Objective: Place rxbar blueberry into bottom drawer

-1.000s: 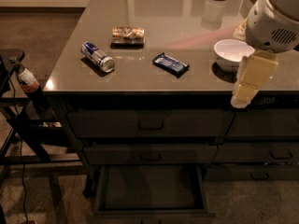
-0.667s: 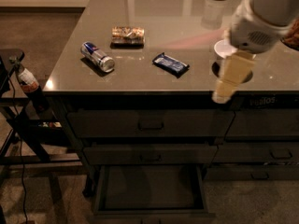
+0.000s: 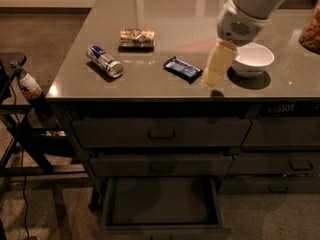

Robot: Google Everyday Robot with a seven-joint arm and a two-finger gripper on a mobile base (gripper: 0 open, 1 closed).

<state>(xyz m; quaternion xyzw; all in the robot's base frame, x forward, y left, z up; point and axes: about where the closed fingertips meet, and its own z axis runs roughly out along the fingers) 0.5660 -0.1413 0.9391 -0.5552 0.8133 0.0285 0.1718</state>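
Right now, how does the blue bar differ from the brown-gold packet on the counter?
The rxbar blueberry is dark blue and glossy; the snack packet is brown-gold and crinkly. The rxbar blueberry lies at an angle near the front of the countertop, just left of the tool; the snack packet lies squarer and farther back. Both lie flat, and neither is held.

A blue-silver can (image 3: 105, 61) lies on its side at the left of the grey desk (image 3: 165, 9). A brown-gold crinkly packet (image 3: 137, 38) lies flat behind it. A white bowl (image 3: 254, 59) stands to the right, just beside the jaws hanging over the desk's front. Below, 2 shallow drawers (image 3: 160, 132) are closed. Left of the desk, a red-labelled bottle (image 3: 31, 86) sits on a black stand (image 3: 17, 129).
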